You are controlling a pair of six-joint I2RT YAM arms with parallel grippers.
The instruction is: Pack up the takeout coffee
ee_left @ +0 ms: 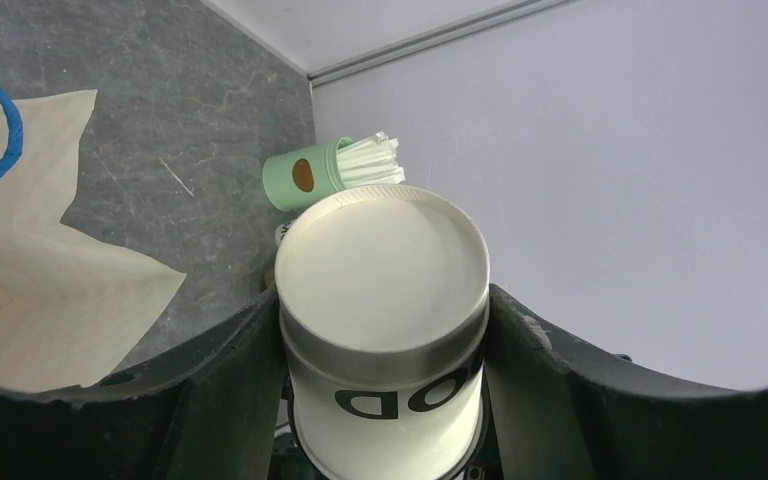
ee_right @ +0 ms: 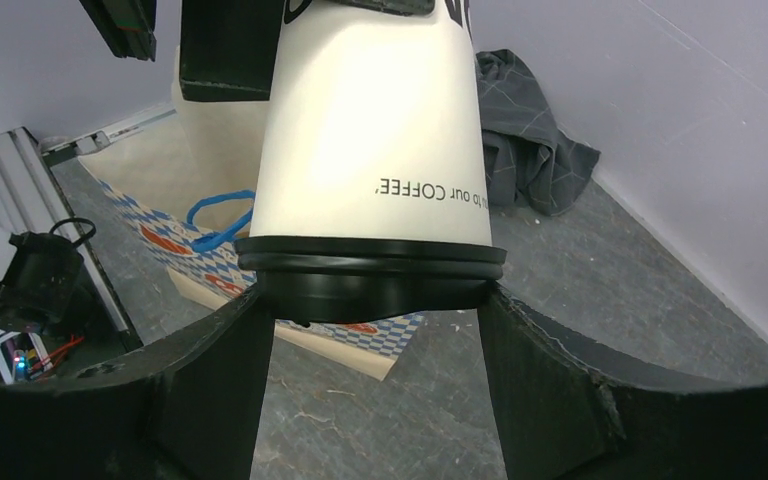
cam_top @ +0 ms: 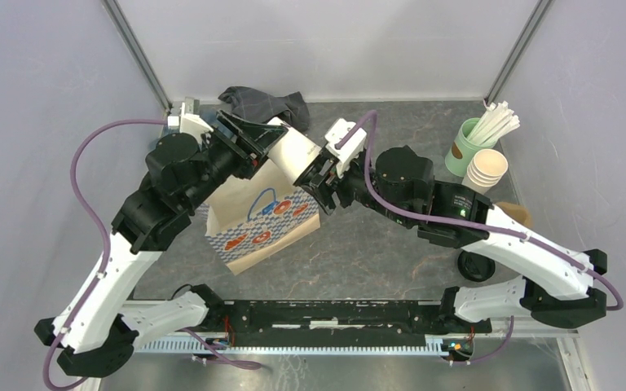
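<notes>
**A:** Where is the small cream-white paper cup (cam_top: 297,155) with the round black plastic lid (ee_right: 370,272) sitting?

**B:** It is hanging on its side above the grey counter (cam_top: 391,252), with the lid pointing toward 3 o'clock in the overhead view. The left fingers (ee_left: 230,385) are pressing its body near the base. The right fingers (ee_right: 210,385) are opening around the lid rim. Both pairs are standing fairly wide.

**A:** How is it likely handling?

**B:** I am guessing it is light, thin-walled and easily crushed, and the lid could pop off. Gripping the body below the lid is looking safer. The tan paper bag with blue check print (cam_top: 261,224) is waiting at the cup's 7 o'clock, partly underneath.
</notes>
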